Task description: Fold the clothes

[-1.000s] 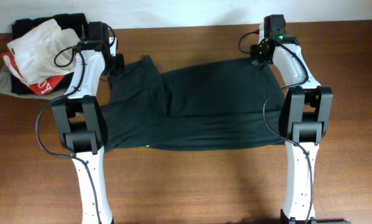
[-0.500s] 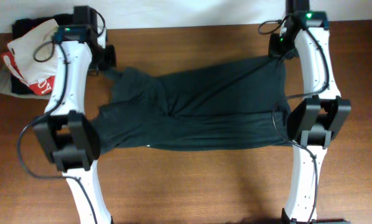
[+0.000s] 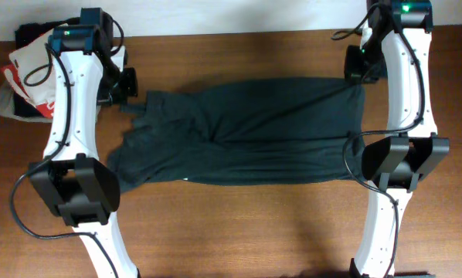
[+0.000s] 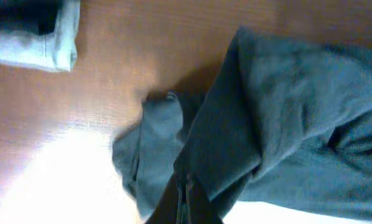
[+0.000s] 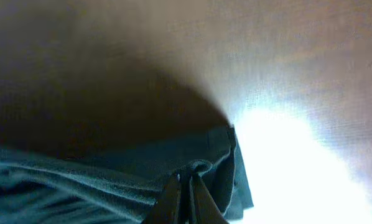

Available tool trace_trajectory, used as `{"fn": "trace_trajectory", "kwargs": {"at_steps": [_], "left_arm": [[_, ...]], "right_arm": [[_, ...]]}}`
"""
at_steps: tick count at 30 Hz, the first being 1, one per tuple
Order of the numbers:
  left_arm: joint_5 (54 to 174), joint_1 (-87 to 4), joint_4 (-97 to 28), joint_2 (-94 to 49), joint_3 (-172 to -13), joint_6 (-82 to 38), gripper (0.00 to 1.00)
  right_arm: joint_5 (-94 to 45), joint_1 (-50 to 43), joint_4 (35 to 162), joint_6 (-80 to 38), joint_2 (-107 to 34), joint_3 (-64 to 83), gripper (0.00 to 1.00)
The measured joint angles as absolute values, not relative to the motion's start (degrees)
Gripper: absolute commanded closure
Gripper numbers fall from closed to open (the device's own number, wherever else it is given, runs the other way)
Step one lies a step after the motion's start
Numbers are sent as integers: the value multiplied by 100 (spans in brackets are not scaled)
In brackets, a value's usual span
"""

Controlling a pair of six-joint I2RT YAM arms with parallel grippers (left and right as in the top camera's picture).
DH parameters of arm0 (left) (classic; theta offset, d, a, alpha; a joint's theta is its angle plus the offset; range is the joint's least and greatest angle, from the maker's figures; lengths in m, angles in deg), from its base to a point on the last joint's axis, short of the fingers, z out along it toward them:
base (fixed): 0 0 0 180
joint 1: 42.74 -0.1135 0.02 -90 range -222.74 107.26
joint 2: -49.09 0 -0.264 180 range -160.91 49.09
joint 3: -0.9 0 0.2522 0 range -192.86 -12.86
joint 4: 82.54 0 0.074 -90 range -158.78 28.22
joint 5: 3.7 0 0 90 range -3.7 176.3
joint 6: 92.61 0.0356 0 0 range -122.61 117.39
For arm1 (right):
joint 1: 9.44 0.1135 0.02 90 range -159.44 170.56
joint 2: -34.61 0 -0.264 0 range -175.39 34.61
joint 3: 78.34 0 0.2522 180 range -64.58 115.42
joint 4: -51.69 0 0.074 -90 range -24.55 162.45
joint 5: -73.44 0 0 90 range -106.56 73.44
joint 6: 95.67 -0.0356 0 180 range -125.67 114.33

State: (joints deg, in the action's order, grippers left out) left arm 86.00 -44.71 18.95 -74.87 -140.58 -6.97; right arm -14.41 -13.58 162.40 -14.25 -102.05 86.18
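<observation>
The soft, dark teal garment (image 3: 246, 135) lies stretched and rippled across the grained wooden table (image 3: 239, 232). The left gripper (image 4: 187, 190) pinches its bunched corner; the right gripper (image 5: 186, 186) nips a folded hem, both along the far side.

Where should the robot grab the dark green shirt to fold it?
Its two far corners, pinched from above. The dark green shirt lies spread wide, so those corners should lift the whole edge evenly; the left gripper and right gripper grip there now.
</observation>
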Motion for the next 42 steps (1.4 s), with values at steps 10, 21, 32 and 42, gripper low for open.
{"fn": "trace_trajectory", "kwargs": {"at_steps": [10, 21, 32, 42], "left_arm": [[7831, -4856, 2767, -7487, -14032, -1043, 99], [7831, -4861, 2677, -7487, -12559, -1069, 99], [7857, -4861, 1984, -7487, -10898, -1086, 99], [7877, -4861, 1766, -7487, -10579, -1086, 52]], "right_arm": [[-1443, -1358, 16244, -1495, -9542, 8413, 96], [-1439, -1376, 16244, -1490, -8793, 6356, 96], [-1555, -2095, 16255, -1407, -8817, 5488, 95], [-1614, -2103, 16150, -1289, -8819, 5064, 37]]}}
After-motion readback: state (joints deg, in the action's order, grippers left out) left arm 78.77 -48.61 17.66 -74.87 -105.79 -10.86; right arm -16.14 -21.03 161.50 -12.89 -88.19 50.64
